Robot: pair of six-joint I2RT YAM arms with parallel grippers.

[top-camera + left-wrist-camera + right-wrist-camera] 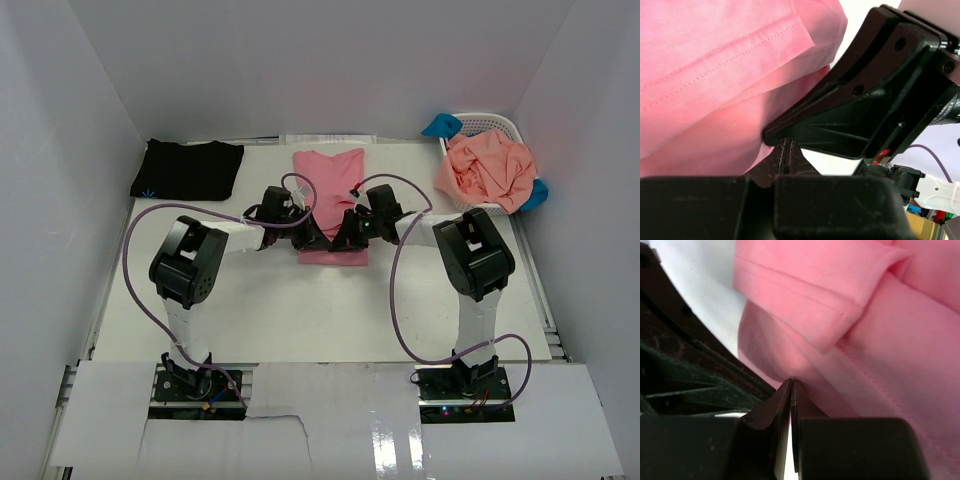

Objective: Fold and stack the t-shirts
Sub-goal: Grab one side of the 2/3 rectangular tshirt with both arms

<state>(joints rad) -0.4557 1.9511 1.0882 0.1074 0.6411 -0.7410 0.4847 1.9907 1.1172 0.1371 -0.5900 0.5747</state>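
**Both arms meet at the near end of the pink shirt**

The rose-pink t-shirt [328, 185] lies in the middle of the tabletop [300, 310]. It is folded into a long narrow strip that runs from the far edge toward the arms. The left arm [185, 265] and right arm [478, 258] both reach inward to its near end, and their heads sit just beside each other, almost touching.

Left jaws: pressed together, with no gap showing between the tips. In the left wrist view the tips meet right at the lower edge of the pink cloth, under a fold with a double-stitched hem [730, 52]. Whether a layer of cloth is pinched between them cannot be told. The black body of the other arm's head fills the right side of that view.

Right jaws: also closed tight. The tips touch the pink cloth where its folded layers overlap, and here too it is unclear whether any cloth is caught between them.

The black t-shirt [187, 168] lies folded flat at the far left corner of the tabletop, well apart from the arms, with a tiny blue mark [149, 191] at its near left corner. At the far right stands a white lattice basket [500, 122]. The salmon-orange t-shirt [490, 168] is heaped in it and spills over the near rim. Bright blue cloth [441, 126] pokes out at the basket's far left corner — more blue shows at its near right side.
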